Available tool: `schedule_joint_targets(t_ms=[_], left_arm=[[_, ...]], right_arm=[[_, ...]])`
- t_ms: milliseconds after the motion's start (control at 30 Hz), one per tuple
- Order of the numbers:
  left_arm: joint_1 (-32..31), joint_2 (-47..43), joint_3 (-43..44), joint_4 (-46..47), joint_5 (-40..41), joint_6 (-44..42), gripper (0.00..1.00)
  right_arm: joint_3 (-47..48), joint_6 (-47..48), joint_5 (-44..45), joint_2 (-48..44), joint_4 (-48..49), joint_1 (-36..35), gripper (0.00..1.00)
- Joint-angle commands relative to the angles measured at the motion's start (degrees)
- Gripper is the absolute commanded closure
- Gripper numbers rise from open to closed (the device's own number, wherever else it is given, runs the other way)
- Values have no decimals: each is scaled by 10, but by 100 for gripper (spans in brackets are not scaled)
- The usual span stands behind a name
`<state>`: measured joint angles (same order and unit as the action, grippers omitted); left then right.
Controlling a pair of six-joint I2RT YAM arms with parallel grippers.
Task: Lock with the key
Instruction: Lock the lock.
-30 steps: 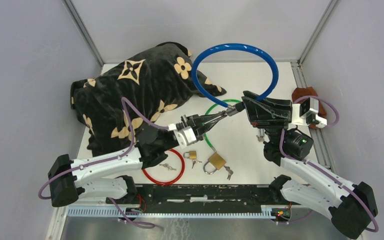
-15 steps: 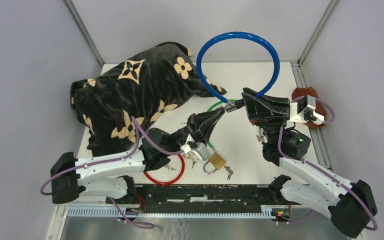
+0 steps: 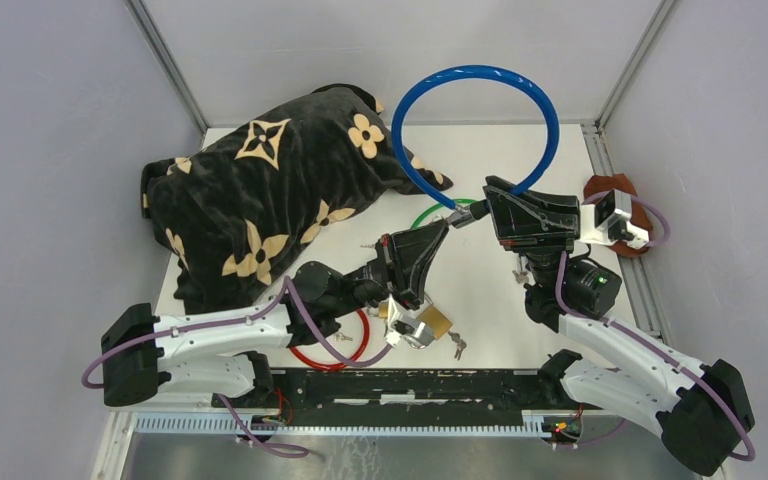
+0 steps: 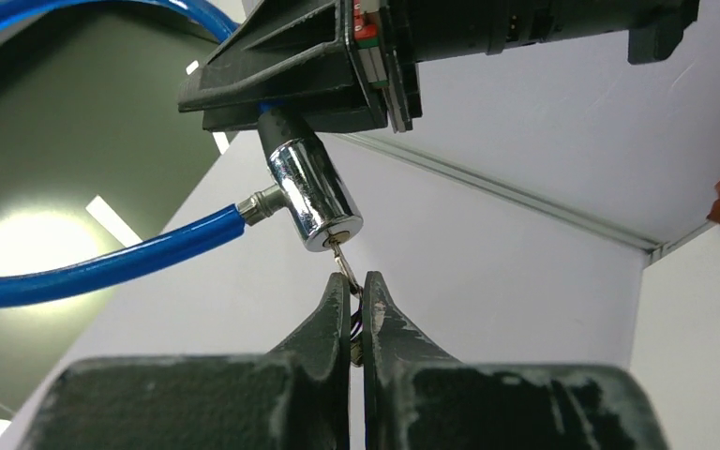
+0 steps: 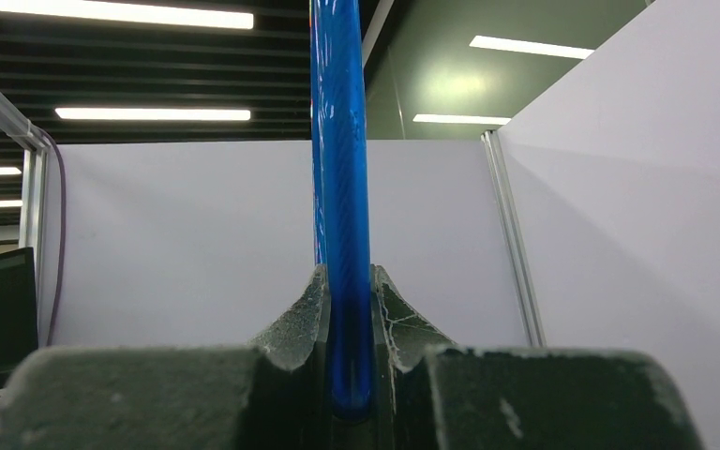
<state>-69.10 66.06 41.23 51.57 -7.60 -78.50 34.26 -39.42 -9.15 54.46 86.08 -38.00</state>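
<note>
The left gripper point(image 4: 356, 286) is closed on the key point(image 4: 342, 259), whose blade sits in the face of the chrome lock barrel point(image 4: 317, 192). The right gripper point(image 5: 347, 281) is clamped on the blue cable point(image 5: 340, 141) just behind that barrel and holds it up off the worktop point(image 3: 480, 290). What has changed over the last second is the left wrist. In the overhead view its white camera block has swung from beside the arm to underneath it, near the padlock, while the fingertips have stayed at the keyhole. The blue loop point(image 3: 475, 72) has barely shifted. That reads as the key being turned in the barrel, so I judge the locking turn to be under way (whether the bolt has caught cannot be told from here). By count there are three cable loops: the blue one in hand, a green one point(image 3: 430, 210) lying partly hidden under the grippers, and a red one point(image 3: 345, 366) under the left arm. One brass padlock point(image 3: 437, 322) shows plainly, and the smaller one that was visible a second ago is now hidden behind the wrist. There are small bunches of spare keys, one by the padlock point(image 3: 457, 346), one inside the red loop point(image 3: 340, 337) and one beside the right wrist. One dark flowered cloth point(image 3: 260, 190) lies heaped at the back left.
</note>
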Motion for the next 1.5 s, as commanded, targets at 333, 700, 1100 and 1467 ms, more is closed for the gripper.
schedule_joint_targets(t_ms=[333,700,1100,1467], left_arm=[[-9,6,-8,-45,-78,-191,92],[-9,-40,-43,-82,-70,-170,72],[23,-137,66,-338,-43,419,52],[123,-116,113,-282,-140,735,29]], right_arm=[[21,-6,3,-2,60,0,100],[17,49,-7,-27,54,1,100],[66,79,-153,-17,20,5,100],[97,40,-219,6,39,5,100]])
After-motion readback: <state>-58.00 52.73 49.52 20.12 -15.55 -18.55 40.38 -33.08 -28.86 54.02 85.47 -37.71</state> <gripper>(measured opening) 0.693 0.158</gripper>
